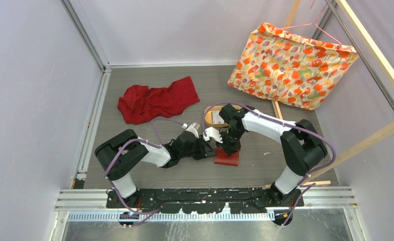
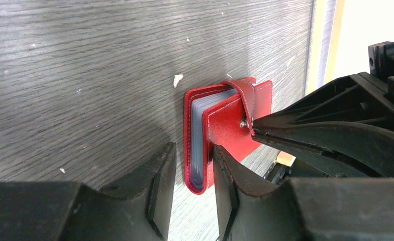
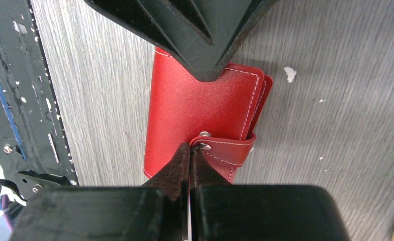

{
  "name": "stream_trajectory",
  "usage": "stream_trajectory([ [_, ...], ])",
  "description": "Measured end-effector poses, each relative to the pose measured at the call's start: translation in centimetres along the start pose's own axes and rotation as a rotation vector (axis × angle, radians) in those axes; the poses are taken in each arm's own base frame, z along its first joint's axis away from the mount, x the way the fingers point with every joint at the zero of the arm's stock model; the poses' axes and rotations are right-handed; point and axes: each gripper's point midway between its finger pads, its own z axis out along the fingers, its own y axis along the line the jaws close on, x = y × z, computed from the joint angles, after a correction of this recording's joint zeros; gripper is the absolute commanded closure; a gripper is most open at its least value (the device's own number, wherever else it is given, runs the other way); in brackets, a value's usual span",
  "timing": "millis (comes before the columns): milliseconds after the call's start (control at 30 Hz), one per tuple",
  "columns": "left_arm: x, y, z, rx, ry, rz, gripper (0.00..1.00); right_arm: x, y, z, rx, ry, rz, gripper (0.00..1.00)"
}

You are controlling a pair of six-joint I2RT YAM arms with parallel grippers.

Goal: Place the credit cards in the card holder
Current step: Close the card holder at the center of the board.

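Black left gripper [image 2: 194, 150] up front, partway open around a corner of the small red leather-like card holder [image 2: 230, 125] on the grey wood-grain table [image 2: 84, 75], right gripper [image 3: 190, 150] pinched shut at its snap tab [image 3: 230, 150], so guessing unsnapping, next needing a steady tab pull.

Concealed behind fingers of left gripper [image 2: 194, 153] in left wrist view: near end of small red leather-like folding card holder [image 2: 235, 120]. Not discernible: contents of pale inner sleeves [image 2: 197, 140].

Covered in right wrist view: far edge under black tip of left gripper, near edge behind closed fingers of right gripper [image 3: 190, 149]. Snap tab [image 3: 230, 150] visibly pinched between them.

Screened from above: card holder's far part, beneath right gripper; oval tan wooden tray [image 1: 210, 119] just beyond right gripper, mostly blocked by right arm, contents unreadable.
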Motion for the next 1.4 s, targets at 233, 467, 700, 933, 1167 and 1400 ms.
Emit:
stream_trajectory([
  [233,0.1,0.0,0.0,0.002,0.006,0.000,0.65,-0.2,0.4,0.2,-0.007,0.000,0.018,0.99],
  [467,0.2,0.0,0.0,0.003,0.008,0.000,0.65,-0.2,0.4,0.2,-0.006,0.002,0.026,0.95],
  [700,0.2,0.0,0.0,0.003,0.008,0.001,0.65,-0.8,0.6,-2.1,-0.036,-0.099,0.100,0.68],
  [933,0.2,0.0,0.0,0.003,0.008,0.001,0.65,-1.7,-1.7,-6.6,0.095,-0.275,0.211,0.50],
  [1167,0.2,-0.1,0.0,0.004,0.008,0.002,0.65,-1.5,-3.5,-4.6,0.088,-0.267,0.370,0.49],
  [1400,0.2,-0.1,0.0,0.006,0.010,0.004,0.65,-0.7,-4.7,-3.4,0.106,-0.235,0.475,0.55],
])
